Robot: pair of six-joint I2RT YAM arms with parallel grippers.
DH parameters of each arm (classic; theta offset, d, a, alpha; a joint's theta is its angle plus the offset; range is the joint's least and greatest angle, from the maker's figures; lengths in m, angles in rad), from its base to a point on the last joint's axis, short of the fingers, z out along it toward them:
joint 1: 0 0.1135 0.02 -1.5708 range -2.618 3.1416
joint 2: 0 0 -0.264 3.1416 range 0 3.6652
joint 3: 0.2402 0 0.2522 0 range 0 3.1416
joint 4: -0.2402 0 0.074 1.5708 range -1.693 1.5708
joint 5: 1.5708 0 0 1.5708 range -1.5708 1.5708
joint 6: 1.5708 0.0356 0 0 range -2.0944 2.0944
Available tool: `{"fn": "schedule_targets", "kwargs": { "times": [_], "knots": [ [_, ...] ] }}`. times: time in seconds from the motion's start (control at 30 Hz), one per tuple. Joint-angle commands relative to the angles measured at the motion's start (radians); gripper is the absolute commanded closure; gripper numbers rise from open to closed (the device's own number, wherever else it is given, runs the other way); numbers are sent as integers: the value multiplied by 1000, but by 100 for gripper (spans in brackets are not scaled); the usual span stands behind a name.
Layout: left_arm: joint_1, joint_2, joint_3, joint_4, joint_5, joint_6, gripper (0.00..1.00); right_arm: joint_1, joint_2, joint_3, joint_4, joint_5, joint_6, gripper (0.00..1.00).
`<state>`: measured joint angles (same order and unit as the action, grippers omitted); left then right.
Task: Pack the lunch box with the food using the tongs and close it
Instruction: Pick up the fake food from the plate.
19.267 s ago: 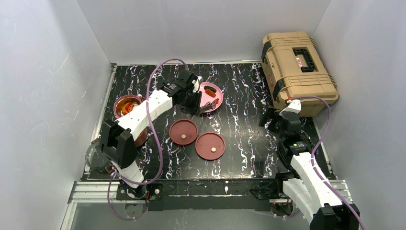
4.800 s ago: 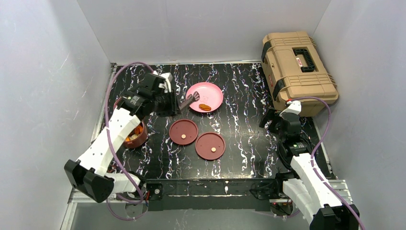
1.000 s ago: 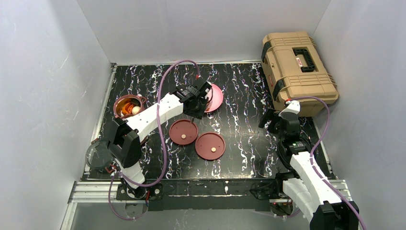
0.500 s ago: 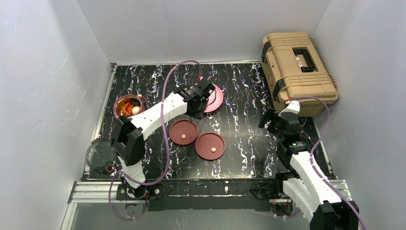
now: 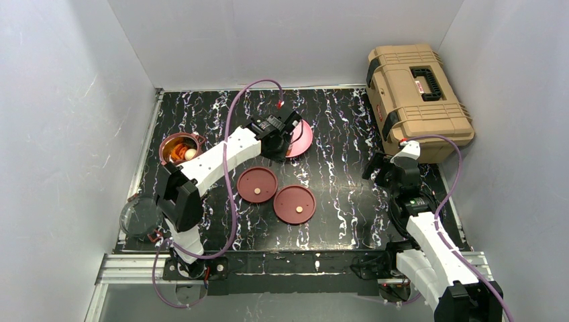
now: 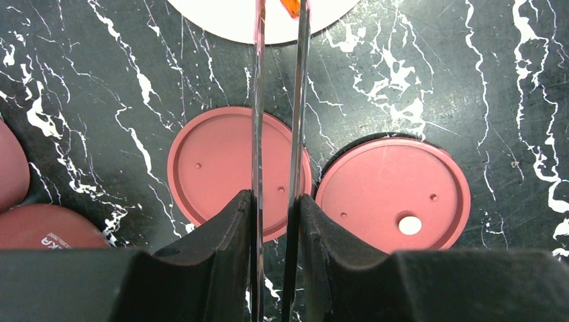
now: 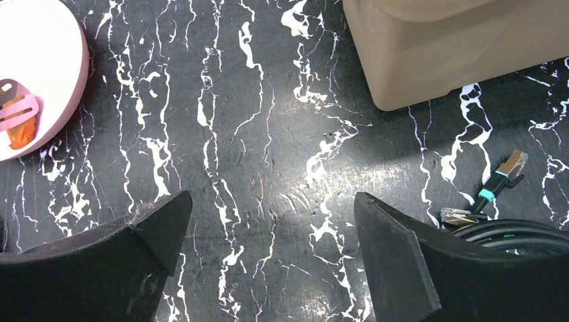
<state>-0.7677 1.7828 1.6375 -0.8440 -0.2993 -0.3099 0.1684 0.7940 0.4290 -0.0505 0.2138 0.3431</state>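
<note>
My left tool is squeezed narrow on the tongs, one black finger on each side. The tongs are long and thin. They stick straight out in front of my tool in the same line as it, so the far tips go wherever I point. Right now they point at the pink plate, and a small orange piece of food sits at the tips. It looks like it is between them, but I cannot tell if the tips are pinching it tight yet. The two flat lids lie side by side on the bench, under the middle of the tongs and nearer to me than the plate. The open bowl of the lunch box stands far over on the left side of the bench, well apart from the plate, and it has food in it. So I think the next move is a lift and a swing to the left, keeping the tongs level so the piece does not slip out. My left arm is much nearer to both plate and bowl. My right tool hangs wide open over bare bench near the tan toolbox and holds nothing.
</note>
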Motion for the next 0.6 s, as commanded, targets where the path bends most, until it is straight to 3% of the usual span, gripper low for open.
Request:
{"fn": "schedule_targets", "kwargs": {
  "times": [0.0, 0.33, 0.57],
  "knots": [
    [14, -59, 36, 0, 30, 0, 88, -1, 2, 19, 38, 5, 6, 0],
    [76, -114, 35, 4, 63, 19, 88, -1, 4, 20, 38, 7, 6, 0],
    [218, -218, -7, -1, 163, 61, 89, -1, 5, 20, 38, 5, 5, 0]
  ]
}}
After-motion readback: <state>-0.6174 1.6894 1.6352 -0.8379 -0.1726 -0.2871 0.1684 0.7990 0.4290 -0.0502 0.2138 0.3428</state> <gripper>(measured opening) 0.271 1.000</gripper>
